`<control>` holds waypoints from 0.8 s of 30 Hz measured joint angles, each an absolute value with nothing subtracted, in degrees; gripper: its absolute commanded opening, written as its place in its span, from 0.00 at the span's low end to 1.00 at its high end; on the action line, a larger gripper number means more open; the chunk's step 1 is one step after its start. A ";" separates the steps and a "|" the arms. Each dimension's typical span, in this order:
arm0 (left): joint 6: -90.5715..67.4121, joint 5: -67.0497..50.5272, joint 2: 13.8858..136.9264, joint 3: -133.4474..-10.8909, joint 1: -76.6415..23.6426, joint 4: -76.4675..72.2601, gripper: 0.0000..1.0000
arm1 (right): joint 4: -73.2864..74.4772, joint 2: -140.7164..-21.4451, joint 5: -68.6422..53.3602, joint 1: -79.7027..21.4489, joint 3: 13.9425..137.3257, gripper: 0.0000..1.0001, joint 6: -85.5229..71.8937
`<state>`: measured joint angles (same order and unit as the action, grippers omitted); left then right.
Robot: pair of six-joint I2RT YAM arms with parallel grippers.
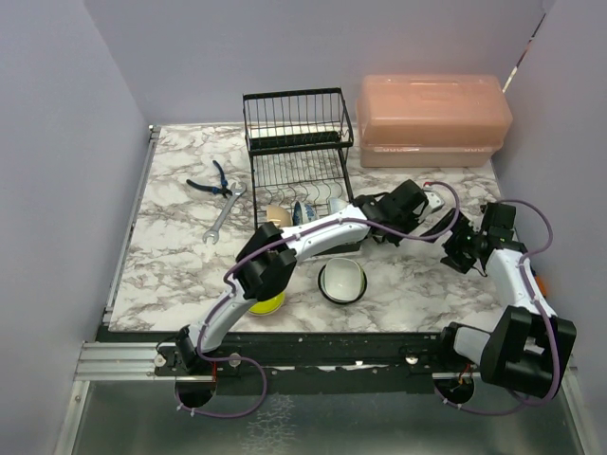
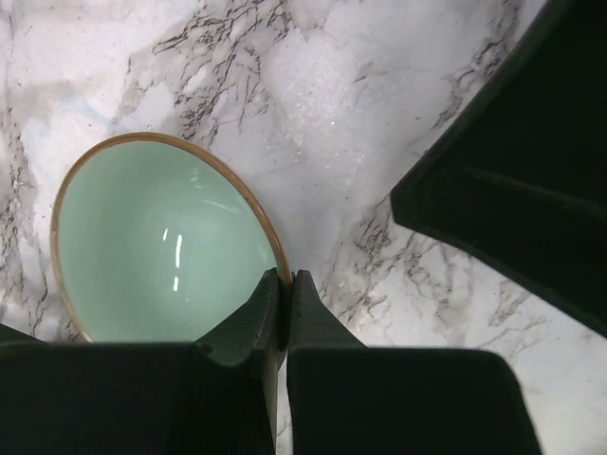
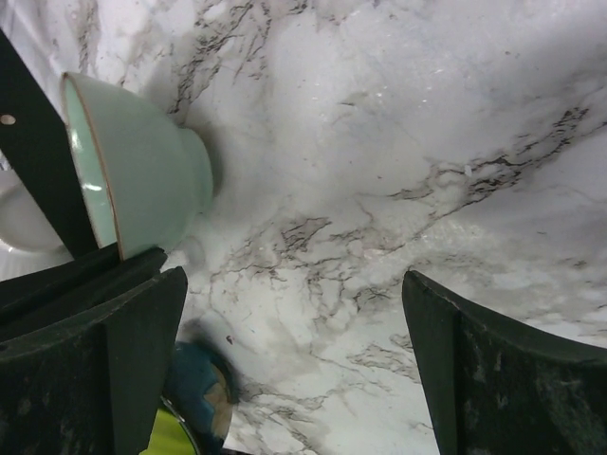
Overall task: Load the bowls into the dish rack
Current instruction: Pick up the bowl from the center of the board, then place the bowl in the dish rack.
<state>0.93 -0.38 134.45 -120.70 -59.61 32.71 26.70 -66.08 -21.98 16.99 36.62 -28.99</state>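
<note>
A pale teal bowl (image 2: 156, 237) with a brown rim sits at the right of the marble top (image 1: 408, 284). My left gripper (image 2: 285, 282) is shut on its near rim, one finger inside and one outside. From above, this gripper (image 1: 427, 204) and bowl (image 1: 434, 201) lie just right of the black wire dish rack (image 1: 299, 142). My right gripper (image 3: 294, 284) is open over bare marble, with the teal bowl (image 3: 142, 161) to its left. Several bowls (image 1: 303, 210) stand in the rack's lower tier. A white bowl with a dark outside (image 1: 342, 281) and a yellow-green bowl (image 1: 267, 301) sit near the front.
A pink lidded box (image 1: 432, 118) stands at the back right beside the rack. Blue-handled pliers (image 1: 211, 180) and a wrench (image 1: 223, 218) lie left of the rack. My right gripper (image 1: 460, 248) is close to the left one. Purple walls enclose the table.
</note>
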 measured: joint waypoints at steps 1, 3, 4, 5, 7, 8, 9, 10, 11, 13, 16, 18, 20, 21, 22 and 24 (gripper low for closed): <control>0.54 -0.69 134.21 -120.68 -59.59 32.64 0.00 | 26.70 -65.98 -22.55 16.99 36.69 1.00 -28.82; -0.84 -2.13 133.36 -120.25 -59.59 32.23 0.00 | 26.68 -65.60 -23.79 16.99 36.86 1.00 -28.47; -1.37 -2.85 132.97 -119.96 -59.59 32.16 0.00 | 26.70 -65.30 -24.43 16.99 37.04 1.00 -28.38; -2.24 -3.97 132.25 -119.13 -59.59 31.70 0.00 | 26.68 -64.90 -25.17 16.99 37.21 1.00 -28.25; -3.57 -5.93 130.63 -117.08 -59.33 30.57 0.00 | 26.61 -63.99 -26.39 16.99 37.58 1.00 -27.88; -4.36 -7.09 129.36 -115.22 -59.20 29.34 0.00 | 26.61 -63.51 -26.87 16.99 37.78 1.00 -27.68; -5.41 -8.43 127.87 -112.86 -58.98 28.10 0.00 | 26.59 -63.05 -27.38 16.99 37.93 1.00 -27.42; -6.26 -9.43 126.50 -111.00 -58.76 27.00 0.00 | 26.57 -62.65 -27.97 16.99 38.15 1.00 -27.24; -7.22 -10.70 124.81 -108.47 -58.39 25.54 0.00 | 26.50 -62.35 -28.51 16.99 38.35 1.00 -26.98; -9.78 -13.82 121.45 -103.00 -57.28 21.54 0.00 | 26.28 -62.13 -29.87 16.99 38.65 1.00 -26.87; -13.54 -17.78 116.86 -95.55 -54.85 15.40 0.00 | 25.45 -62.15 -32.93 17.02 38.76 1.00 -26.87; -16.19 -20.16 114.28 -90.98 -53.30 10.24 0.00 | 24.93 -62.33 -35.53 16.99 38.85 1.00 -26.89; -20.01 -23.00 110.80 -84.88 -51.42 2.94 0.00 | 24.21 -62.78 -38.26 16.99 38.96 1.00 -26.92; -21.26 -24.03 109.73 -83.00 -50.87 0.51 0.00 | 23.77 -62.98 -39.29 16.99 38.98 1.00 -26.92; -23.59 -25.63 108.18 -80.05 -49.91 -3.62 0.00 | 23.42 -63.13 -40.32 16.99 38.98 1.00 -26.94; -27.97 -28.10 105.56 -75.48 -48.27 -10.13 0.00 | 22.81 -63.22 -42.11 16.99 39.00 1.00 -26.98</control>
